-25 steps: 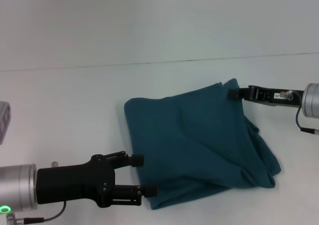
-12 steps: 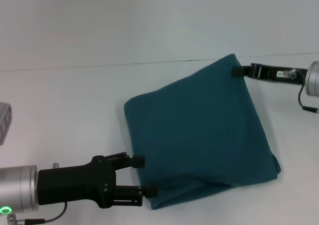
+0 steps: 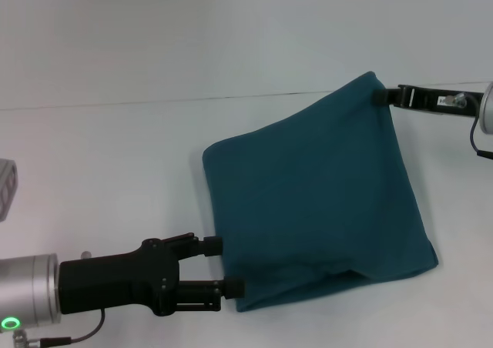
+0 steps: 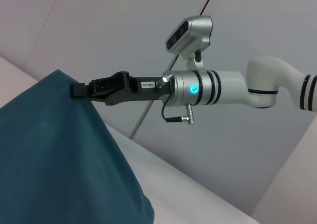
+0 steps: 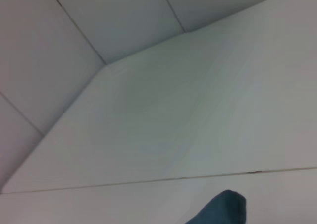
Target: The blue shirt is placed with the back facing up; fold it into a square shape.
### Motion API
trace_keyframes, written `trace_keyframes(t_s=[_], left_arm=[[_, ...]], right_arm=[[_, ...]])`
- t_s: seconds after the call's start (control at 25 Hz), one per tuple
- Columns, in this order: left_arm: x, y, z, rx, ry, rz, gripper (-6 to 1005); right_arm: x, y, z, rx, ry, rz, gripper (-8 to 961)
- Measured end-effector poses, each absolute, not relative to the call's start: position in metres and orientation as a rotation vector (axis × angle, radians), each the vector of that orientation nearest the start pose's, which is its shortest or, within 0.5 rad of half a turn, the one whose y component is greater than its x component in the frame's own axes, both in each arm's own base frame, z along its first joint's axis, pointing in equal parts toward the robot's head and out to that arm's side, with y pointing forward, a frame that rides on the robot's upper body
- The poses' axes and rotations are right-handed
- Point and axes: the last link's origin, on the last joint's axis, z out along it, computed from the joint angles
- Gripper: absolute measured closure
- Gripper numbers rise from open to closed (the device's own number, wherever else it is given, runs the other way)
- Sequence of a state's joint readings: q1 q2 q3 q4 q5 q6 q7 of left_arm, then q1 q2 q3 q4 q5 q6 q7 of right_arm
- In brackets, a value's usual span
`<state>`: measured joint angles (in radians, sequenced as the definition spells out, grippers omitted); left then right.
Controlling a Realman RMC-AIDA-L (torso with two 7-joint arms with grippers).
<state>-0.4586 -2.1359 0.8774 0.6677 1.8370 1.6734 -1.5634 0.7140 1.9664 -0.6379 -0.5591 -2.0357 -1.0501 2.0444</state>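
Observation:
The blue shirt (image 3: 316,202) is folded into a rough square, plain side up, on the white table (image 3: 100,171). My right gripper (image 3: 383,96) is shut on its far right corner and holds that corner lifted, so the cloth slopes down toward me. The left wrist view shows this grip (image 4: 79,89) on the shirt (image 4: 49,154). A tip of shirt (image 5: 225,210) shows in the right wrist view. My left gripper (image 3: 223,267) is open at the shirt's near left corner, fingertips well above its edge, holding nothing.
My left arm's grey wrist camera shows at the head view's left edge. The table's far edge meets the wall (image 3: 154,102) behind the shirt.
My right gripper has risen and moved right and back with the corner, pulling the shirt taut and smooth. The shirt's left edge has slid slightly right. My left gripper has stayed put.

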Motion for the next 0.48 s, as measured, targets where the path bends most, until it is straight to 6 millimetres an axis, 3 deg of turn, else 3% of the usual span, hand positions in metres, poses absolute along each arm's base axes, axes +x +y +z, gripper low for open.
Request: trace_keyframes(t_s=[0.48], left_arm=[[-0.236, 0.292, -0.035, -2.842, -0.930, -0.962, 53]], right_arm=[[0.291, 0.439, 0.039, -1.975, 1.333, 0.535, 850]])
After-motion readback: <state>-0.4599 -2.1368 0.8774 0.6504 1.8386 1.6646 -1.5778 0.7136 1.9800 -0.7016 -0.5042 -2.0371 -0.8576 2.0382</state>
